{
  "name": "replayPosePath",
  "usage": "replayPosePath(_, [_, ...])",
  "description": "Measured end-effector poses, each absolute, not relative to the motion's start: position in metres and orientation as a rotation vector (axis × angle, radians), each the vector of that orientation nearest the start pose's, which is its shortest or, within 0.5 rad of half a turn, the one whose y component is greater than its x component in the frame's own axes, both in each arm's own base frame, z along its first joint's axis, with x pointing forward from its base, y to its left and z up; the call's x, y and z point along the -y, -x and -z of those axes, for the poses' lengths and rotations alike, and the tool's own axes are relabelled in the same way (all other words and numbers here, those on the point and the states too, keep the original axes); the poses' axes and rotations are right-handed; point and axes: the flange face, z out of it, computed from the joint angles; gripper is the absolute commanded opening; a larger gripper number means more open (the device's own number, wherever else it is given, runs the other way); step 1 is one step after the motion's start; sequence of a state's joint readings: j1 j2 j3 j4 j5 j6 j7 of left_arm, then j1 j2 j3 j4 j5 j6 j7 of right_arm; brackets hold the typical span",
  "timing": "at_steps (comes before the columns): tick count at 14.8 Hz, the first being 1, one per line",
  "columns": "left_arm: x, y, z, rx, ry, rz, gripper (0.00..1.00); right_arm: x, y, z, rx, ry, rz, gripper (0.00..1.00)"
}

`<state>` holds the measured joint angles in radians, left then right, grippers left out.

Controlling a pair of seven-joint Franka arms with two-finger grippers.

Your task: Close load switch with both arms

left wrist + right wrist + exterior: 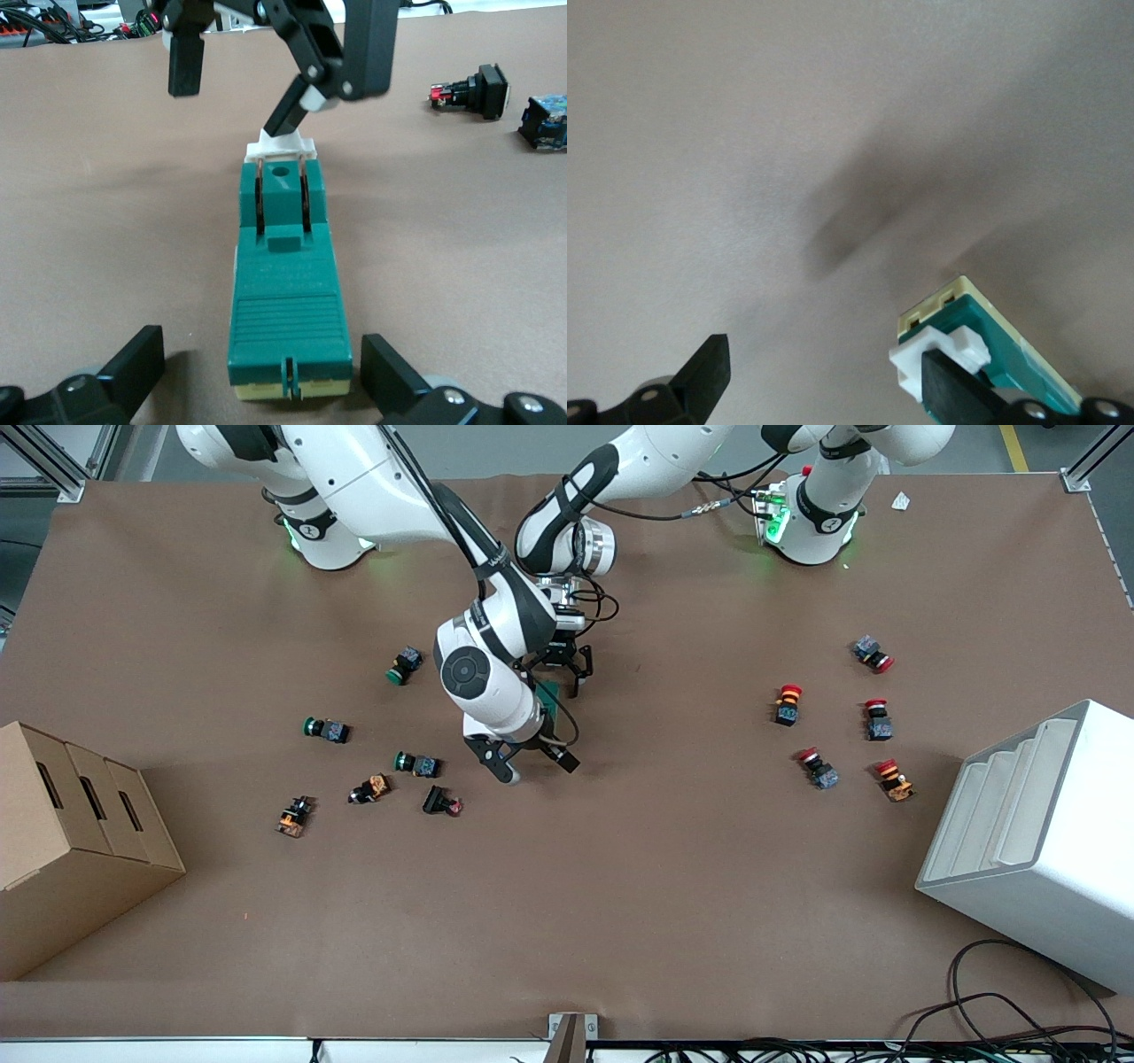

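Load switch (285,283) lies flat mid-table, somewhat nearer the edge where the arm bases stand, green body with a white lever (283,146) at one end. Right gripper (532,762) is spread wide, one finger (297,102) pressing on that lever and the other off to the side, gripping nothing. Left gripper (559,666) hovers at the switch's opposite end, fingers (133,367) wide apart, straddling the body without touching. Pushbuttons (416,763) lie scattered toward both table ends.
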<state>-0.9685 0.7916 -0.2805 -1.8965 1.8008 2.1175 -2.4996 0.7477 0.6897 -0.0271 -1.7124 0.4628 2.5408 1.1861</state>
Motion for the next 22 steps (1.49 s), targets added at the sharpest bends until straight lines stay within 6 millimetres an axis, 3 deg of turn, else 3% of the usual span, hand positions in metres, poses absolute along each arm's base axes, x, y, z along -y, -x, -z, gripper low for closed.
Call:
replayPosePath(3, [0.551,-0.23,-0.082,-0.196,2.767,1.537,0.99,-0.449,-0.517,-0.195,-1.145,2.634,-0.204,1.0])
replayPosePath(6, [0.551,-0.231,-0.082,-0.195,2.766,1.538,0.99,-0.446,-0.526,-0.201,-1.129,2.64,-0.205,1.0])
replayPosePath(8, [0.551,-0.232,-0.082,-0.193,2.765,1.539,0.99,-0.436,-0.542,-0.213,-1.13,2.663,-0.24,1.0])
replayPosePath(10, [0.55,-0.235,-0.082,-0.187,2.762,1.54,0.99,-0.413,-0.566,-0.23,-1.114,2.72,-0.275,1.0])
replayPosePath(13, [0.55,-0.235,-0.081,-0.186,2.762,1.539,0.99,-0.359,-0.605,-0.273,-0.97,2.834,-0.285,1.0])
replayPosePath(17, [0.55,-0.236,-0.082,-0.184,2.762,1.54,0.99,-0.242,-0.644,-0.342,-0.612,2.957,-0.279,1.0])
replayPosePath(20, [0.551,-0.237,-0.082,-0.18,2.762,1.542,0.99,-0.159,-0.657,-0.373,-0.4,3.017,-0.267,1.0])
replayPosePath(22, [0.553,-0.243,-0.086,-0.163,2.763,1.552,0.99,-0.126,-0.66,-0.388,-0.273,3.092,-0.233,1.0])
